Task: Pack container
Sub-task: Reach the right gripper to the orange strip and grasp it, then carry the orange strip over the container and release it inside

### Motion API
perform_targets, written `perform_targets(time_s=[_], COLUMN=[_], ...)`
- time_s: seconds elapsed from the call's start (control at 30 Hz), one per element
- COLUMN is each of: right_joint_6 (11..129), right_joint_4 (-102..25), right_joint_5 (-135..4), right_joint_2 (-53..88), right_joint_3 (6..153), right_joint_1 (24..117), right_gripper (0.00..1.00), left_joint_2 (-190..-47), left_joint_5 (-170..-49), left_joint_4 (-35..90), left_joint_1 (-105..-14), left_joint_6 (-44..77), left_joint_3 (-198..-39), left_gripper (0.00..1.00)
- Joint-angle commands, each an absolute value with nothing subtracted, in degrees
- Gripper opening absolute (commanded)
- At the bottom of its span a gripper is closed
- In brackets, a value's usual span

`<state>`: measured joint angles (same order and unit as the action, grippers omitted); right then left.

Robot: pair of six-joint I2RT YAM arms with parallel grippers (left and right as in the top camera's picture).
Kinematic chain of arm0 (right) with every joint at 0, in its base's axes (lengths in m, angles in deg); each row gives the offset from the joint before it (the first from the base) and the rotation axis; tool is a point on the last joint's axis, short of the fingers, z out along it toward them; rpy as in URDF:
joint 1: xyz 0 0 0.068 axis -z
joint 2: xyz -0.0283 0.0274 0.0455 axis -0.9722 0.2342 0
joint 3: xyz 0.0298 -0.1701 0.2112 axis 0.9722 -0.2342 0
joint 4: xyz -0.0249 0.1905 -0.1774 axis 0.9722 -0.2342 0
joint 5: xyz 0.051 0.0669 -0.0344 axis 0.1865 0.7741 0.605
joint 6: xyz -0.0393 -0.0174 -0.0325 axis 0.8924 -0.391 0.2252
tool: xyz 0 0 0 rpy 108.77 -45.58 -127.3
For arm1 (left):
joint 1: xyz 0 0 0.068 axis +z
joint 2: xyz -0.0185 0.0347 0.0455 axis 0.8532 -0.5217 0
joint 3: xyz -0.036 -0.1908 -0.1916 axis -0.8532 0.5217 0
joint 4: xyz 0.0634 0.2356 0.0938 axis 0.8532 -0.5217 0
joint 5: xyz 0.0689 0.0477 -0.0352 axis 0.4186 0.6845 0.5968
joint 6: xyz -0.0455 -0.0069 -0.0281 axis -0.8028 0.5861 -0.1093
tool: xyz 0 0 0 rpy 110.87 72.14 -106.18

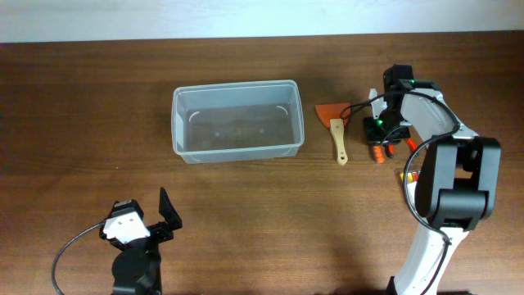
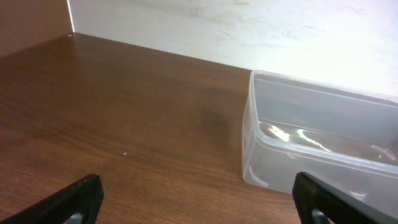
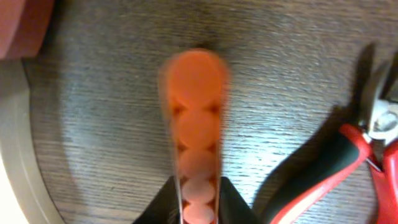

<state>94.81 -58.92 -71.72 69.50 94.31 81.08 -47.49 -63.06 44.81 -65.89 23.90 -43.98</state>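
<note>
My right gripper (image 3: 199,200) pinches a blurred orange disc stack (image 3: 194,106) near its middle. I judge that hold far enough off-centre that the stack could swing or slip on the carry to the container (image 1: 237,121), which sits at 9 o'clock from it past the scraper (image 1: 334,124), with the red-handled pliers (image 3: 348,162) at its 3 o'clock. Only the right wrist view shows that pinch, which the arm hides from overhead, and both the left wrist and overhead views show my left gripper (image 2: 198,183) spread wide and empty, with the container at its 2 o'clock.
</note>
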Motion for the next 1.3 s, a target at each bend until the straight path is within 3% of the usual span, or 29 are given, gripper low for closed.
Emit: perform_targets(time_s=[0.0,0.23,0.5,0.7,1.0,1.27], right_joint_6=[94.74,94.48,94.55,91.70,79.95,76.21], right_joint_4=[-58.83,-60.43,-72.93,-83.12,-82.11,-76.78], right_joint_5=[-71.13,-70.21,-69.49,-69.47,-69.71,-70.91], right_joint_2=[70.03,69.46,66.36,66.36,66.62,71.73], right_joint_3=[93.89,95.81,119.84,137.91,136.71,131.35], right_joint_1=[80.82,80.82,77.08,65.41,50.44,43.62], right_gripper=[0.07,0.04,0.04,0.04,0.04,0.04], left_joint_2=[-47.22,-47.22,-47.22,-47.22,-47.22,-47.22], left_joint_5=[-62.84,-62.86,-62.86,-62.86,-62.86,-62.86], left_joint_4=[44.72,44.72,44.72,44.72,44.72,44.72], left_joint_1=[-66.06,-66.06,-66.06,-66.06,-66.06,-66.06], left_joint_6=[24.40,24.40,24.40,24.40,24.40,24.40], left_joint_3=[-43.78,-43.78,-43.78,-43.78,-43.78,-43.78], left_gripper=[0.99,0.99,0.99,0.99,0.99,0.99])
